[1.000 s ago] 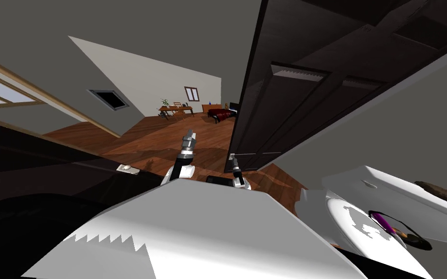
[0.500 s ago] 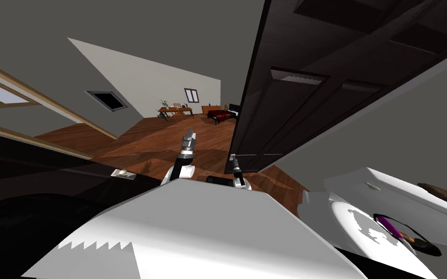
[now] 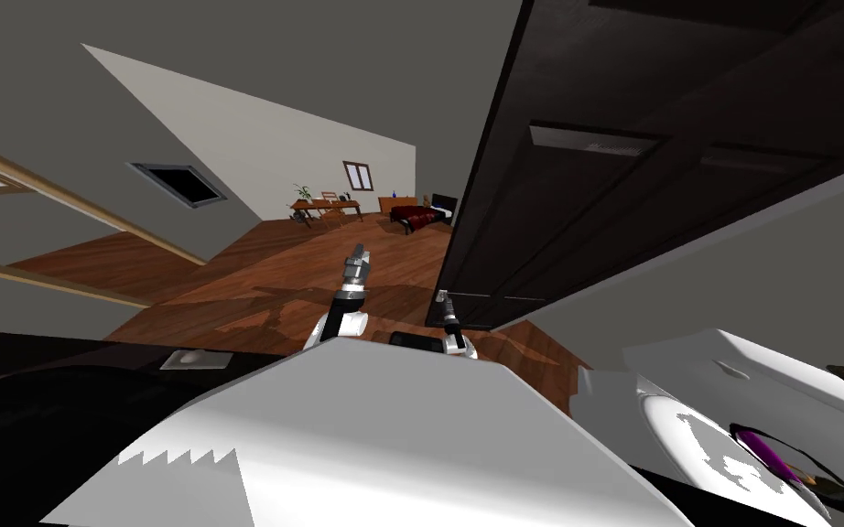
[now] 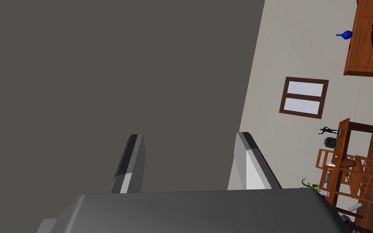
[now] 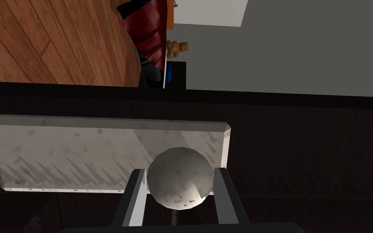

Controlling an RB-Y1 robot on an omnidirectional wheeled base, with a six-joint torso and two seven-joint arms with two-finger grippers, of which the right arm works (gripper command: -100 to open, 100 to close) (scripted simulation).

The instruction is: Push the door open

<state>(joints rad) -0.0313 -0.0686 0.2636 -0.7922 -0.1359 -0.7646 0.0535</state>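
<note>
Dark door (image 3: 594, 201) ajar, ahead to the right. Grey knob (image 5: 180, 178) on its plate (image 5: 80, 149) pinched between right gripper (image 5: 179, 170) fingers, likely as a firm hold for pushing the door wider. Left gripper (image 4: 189, 136) raised clear of the door, fingers spread, holding nothing, probably to leave the swing path free.

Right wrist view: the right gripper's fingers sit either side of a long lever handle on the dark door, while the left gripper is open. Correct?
Not quite: the right wrist view shows a round grey knob, not a long lever handle. The right gripper does have its fingers either side of it on the dark door, and the left gripper is open.
</note>
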